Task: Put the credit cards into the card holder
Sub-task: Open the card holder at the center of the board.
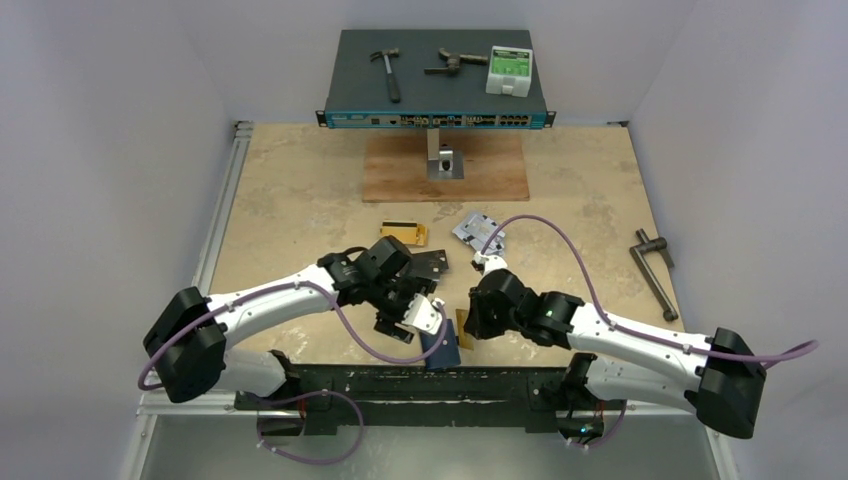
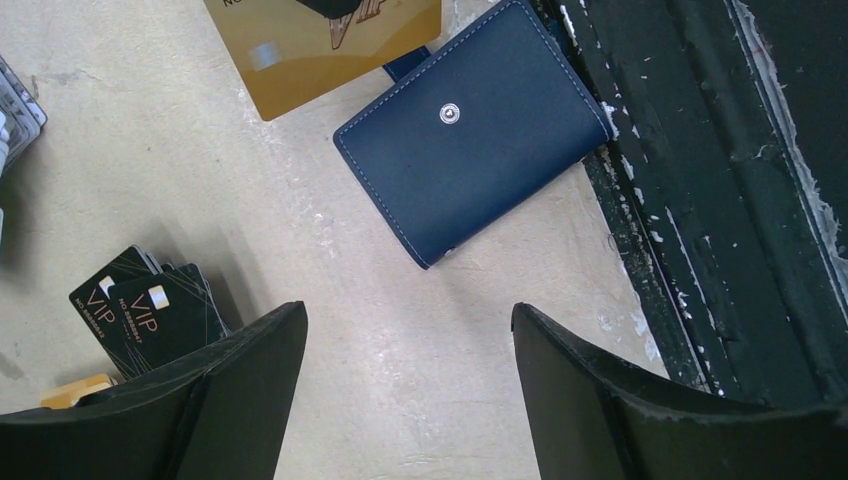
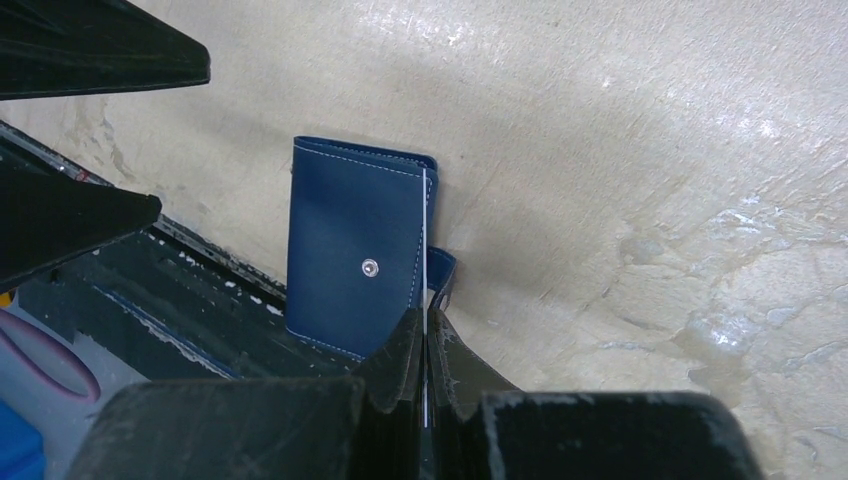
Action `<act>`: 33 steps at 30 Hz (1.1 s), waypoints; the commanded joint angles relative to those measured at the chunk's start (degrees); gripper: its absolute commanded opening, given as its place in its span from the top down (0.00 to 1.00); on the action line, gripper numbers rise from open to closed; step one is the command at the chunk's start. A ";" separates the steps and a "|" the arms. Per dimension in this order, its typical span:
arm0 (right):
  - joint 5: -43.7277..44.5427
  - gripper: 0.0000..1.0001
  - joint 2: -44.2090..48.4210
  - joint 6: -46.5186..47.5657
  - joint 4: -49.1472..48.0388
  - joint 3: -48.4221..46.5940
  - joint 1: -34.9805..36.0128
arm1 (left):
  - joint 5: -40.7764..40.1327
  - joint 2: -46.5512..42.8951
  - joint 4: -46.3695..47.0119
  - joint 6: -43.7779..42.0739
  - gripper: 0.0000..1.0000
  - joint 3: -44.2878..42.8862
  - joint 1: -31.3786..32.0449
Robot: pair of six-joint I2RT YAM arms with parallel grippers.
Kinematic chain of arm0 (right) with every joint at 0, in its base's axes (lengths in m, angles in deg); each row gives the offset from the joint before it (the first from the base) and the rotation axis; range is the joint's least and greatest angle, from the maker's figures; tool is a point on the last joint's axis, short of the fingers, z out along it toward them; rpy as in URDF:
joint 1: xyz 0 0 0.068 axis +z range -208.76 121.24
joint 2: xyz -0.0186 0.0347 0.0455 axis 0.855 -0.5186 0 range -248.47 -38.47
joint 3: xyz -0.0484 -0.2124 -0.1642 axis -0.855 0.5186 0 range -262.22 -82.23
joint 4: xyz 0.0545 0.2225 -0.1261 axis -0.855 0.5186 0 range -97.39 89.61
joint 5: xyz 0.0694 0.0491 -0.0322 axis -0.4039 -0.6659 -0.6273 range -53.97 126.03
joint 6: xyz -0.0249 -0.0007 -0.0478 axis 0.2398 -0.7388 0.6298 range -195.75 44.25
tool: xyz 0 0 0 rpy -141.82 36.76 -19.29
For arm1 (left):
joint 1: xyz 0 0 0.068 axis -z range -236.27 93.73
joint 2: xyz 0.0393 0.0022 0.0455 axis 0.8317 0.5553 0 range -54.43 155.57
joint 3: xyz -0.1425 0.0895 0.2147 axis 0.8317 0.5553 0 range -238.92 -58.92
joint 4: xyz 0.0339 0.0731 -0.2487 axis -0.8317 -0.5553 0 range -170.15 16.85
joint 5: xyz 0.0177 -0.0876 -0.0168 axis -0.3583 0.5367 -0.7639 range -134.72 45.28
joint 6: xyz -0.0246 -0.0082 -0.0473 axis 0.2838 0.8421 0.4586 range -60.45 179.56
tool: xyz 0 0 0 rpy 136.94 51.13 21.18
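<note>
Navy stitched card holder (image 2: 470,130), snap stud showing; right hand (image 3: 423,318) pinches gold card (image 2: 290,70), left hand (image 2: 410,330) released

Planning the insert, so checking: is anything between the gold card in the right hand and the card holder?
No loose item lies between the gold card, pinched in the right hand, and the card holder. But the card holder is folded shut, so its own cover blocks the way inside.
</note>
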 commanded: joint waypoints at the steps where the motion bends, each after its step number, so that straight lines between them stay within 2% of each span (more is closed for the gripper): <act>1: 1.08 1.00 0.52 -0.15 -1.08 -0.19 0.15 | 0.39 0.69 2.47 -2.08 0.26 -1.70 0.86; 6: -1.36 1.00 -0.66 -1.38 -5.15 2.16 0.18 | -2.17 1.25 5.82 -4.92 0.28 0.02 3.13; 19: -4.81 1.00 3.23 -6.06 -11.60 7.20 0.11 | -8.10 0.42 14.29 -12.72 0.37 7.30 8.50; 23: -7.77 1.00 4.27 -7.41 -16.14 8.65 0.10 | -11.04 -0.48 18.76 -12.77 0.38 10.01 9.58; 33: -12.92 1.00 5.24 -5.35 -21.78 9.05 -0.86 | -13.63 -3.14 23.28 -13.09 0.38 13.09 9.93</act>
